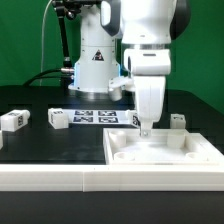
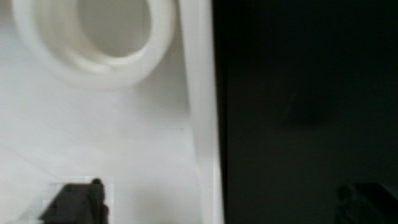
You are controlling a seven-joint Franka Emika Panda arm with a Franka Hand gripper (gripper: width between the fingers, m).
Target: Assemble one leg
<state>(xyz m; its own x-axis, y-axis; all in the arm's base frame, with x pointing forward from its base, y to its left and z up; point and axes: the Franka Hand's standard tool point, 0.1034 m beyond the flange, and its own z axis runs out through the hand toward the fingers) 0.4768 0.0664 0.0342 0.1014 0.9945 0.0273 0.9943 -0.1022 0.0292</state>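
The gripper (image 1: 146,130) hangs spread over the white panel's (image 1: 165,158) twelve-o'clock edge, pinching nothing. A leg (image 1: 58,120) lies at its nine o'clock.

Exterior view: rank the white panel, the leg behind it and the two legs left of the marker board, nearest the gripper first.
1. The white panel, under the gripper.
2. The leg behind the panel, toward the exterior view's right.
3. The leg next to the marker board, left of the marker board.
4. The leg at the exterior view's far left.
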